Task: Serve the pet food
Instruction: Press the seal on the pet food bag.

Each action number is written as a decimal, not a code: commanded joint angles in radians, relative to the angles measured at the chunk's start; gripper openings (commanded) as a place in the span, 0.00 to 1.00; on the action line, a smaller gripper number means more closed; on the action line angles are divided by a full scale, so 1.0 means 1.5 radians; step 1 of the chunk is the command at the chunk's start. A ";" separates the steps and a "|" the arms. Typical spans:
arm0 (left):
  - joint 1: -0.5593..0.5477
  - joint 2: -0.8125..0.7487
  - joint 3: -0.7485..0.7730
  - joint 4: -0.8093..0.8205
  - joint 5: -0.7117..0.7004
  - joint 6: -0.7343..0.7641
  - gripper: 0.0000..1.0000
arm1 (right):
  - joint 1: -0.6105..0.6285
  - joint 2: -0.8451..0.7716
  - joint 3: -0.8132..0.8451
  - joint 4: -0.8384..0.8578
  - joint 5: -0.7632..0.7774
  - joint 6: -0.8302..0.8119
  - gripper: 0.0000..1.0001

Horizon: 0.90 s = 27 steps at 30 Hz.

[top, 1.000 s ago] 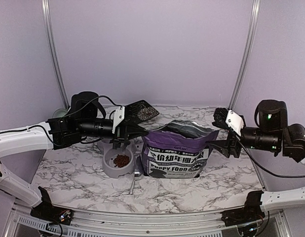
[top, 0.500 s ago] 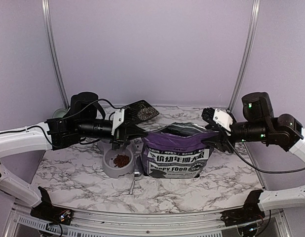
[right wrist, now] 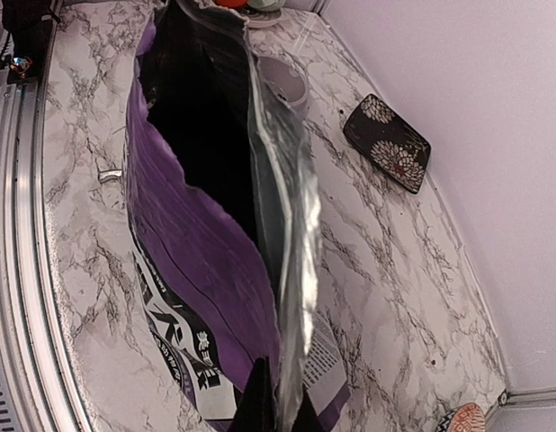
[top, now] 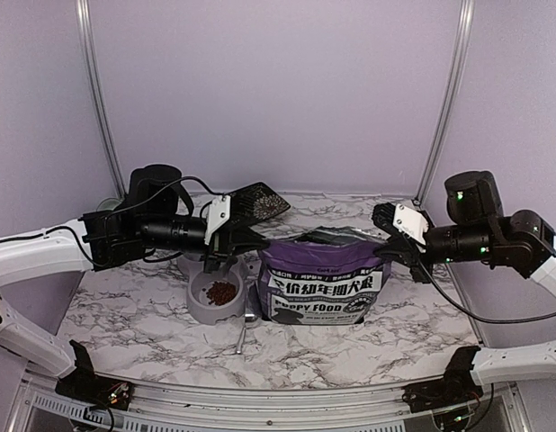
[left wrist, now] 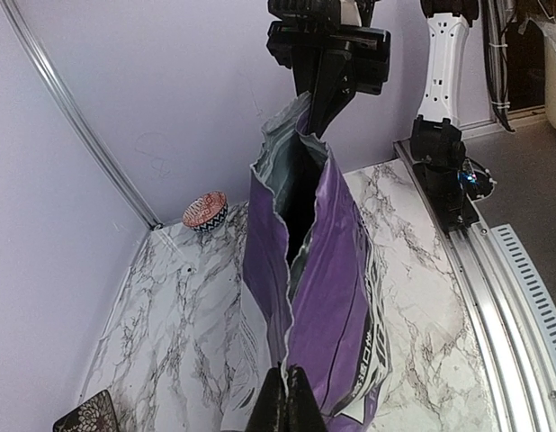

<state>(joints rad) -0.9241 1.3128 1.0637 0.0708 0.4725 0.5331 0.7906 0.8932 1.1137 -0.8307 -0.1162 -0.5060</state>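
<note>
Kibble (top: pixel 222 292): small reddish-brown heap in the near well of the bowl. It only covers part of the floor, with grey showing all round it.
Bowl (top: pixel 199 308): grey, double, on the bench just left of the bag. The far well is mostly hidden behind the left arm in the top view, so I can't tell its contents.
Bag (top: pixel 323 290): purple and white, "PUPPY FOOD" print facing the near edge, standing upright mid-bench. The mouth is open, a long slit stretched between the two claws. Silver lining shows at the rim. The inside is dark in both wrist views, so fill level can't be told.
Left claw (left wrist: pixel 285 396): fingers pressed together on the left end of the bag's top edge, pinching the film.
Right claw (right wrist: pixel 280 405): same on the opposite end of the rim, fingers clamped on the bag's edge.
Scoop (top: pixel 243 331): shiny metal, lying on the bench just in front of the bowl, by the bag's near-left corner. Neither claw touches it. Can't tell if anything is in it.
Tray (top: pixel 260 203): black with a flower pattern, at the back of the bench behind the left claw.
Small dish (left wrist: pixel 204 210): red-patterned, in the back right corner of the bench, well apart from the bag.
Bench (top: pixel 413 328): white marble pattern.
</note>
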 commanded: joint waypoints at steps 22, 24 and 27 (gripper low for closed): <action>-0.022 -0.005 0.155 -0.141 -0.099 0.011 0.37 | -0.008 -0.051 0.032 -0.010 0.017 0.058 0.00; -0.039 0.003 0.171 -0.142 -0.091 -0.001 0.50 | -0.008 -0.050 0.027 0.000 0.011 0.060 0.00; -0.086 0.030 0.204 -0.157 -0.090 0.002 0.57 | -0.008 -0.054 0.016 0.015 0.004 0.061 0.00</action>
<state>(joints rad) -0.9791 1.3411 1.2942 -0.1772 0.3119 0.5365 0.7918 0.8558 1.1294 -0.8909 -0.1135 -0.4423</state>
